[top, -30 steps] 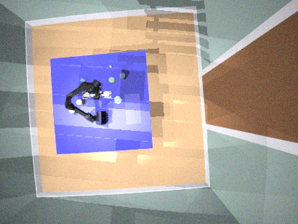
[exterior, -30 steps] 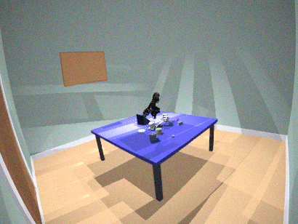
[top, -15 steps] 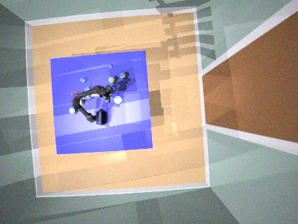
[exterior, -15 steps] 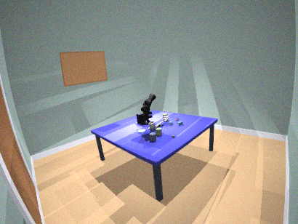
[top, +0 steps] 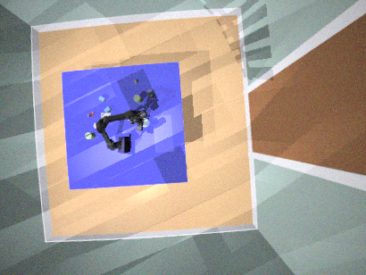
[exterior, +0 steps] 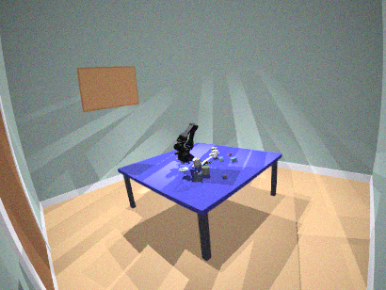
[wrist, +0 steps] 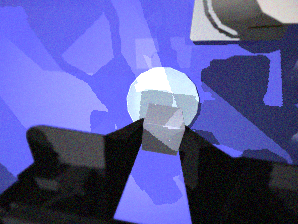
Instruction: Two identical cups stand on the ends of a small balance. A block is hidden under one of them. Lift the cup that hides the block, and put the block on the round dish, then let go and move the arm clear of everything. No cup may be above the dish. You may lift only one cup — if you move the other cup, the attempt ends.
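My gripper [top: 142, 120] [exterior: 184, 162] is shut on a small grey block [wrist: 163, 136]. It holds the block over the pale round dish [top: 146, 122] [exterior: 183, 169] [wrist: 176, 90]; the gap beneath is hard to judge. One grey-white cup [exterior: 197, 163] [wrist: 282, 10] stands on the near end of the balance [wrist: 198, 34], close to the dish and apart from my fingers. The balance's other end [top: 105, 115] shows bare. The other cup looks to be off the balance near that end, partly hidden by the arm. No cup shows above the dish.
Beyond the balance lie light blue blocks [top: 102, 98] [exterior: 233, 159] and a small red piece [top: 91, 114] [exterior: 230, 154]. Greenish objects [top: 137, 98] [exterior: 205, 170] stand to one side of the dish, with a small dark block [top: 137, 81] [exterior: 225, 177] farther out.
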Robot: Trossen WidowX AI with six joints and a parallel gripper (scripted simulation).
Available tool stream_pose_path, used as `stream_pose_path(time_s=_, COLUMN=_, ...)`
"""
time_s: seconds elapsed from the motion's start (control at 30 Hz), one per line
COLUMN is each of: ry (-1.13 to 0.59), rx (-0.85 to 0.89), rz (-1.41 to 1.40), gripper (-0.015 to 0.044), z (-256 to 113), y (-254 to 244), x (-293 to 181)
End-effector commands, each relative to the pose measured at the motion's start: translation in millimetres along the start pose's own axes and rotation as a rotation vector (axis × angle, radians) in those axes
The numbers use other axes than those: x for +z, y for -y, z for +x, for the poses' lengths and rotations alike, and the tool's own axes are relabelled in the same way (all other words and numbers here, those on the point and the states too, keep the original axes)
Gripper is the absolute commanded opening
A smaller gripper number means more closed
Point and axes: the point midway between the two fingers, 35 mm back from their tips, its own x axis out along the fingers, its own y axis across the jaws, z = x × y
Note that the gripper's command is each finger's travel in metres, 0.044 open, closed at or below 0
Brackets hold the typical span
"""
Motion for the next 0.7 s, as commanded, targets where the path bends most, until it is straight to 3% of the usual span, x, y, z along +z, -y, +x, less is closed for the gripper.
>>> stream_pose_path(time_s=0.0, ry=-0.002, rx=0.0, rz=-0.007, gripper=0.0, z=10.9, y=-1.0, x=-2.1)
stream_pose_path(time_s=0.17, ry=-0.001, rx=0.0, rz=-0.008, gripper=0.0, z=37.5, y=-1.4, x=-1.6)
stream_pose_path(time_s=0.67, ry=0.0, rx=-0.001, rz=-0.008, gripper=0.0, z=53.6, y=-1.2, x=-1.4)
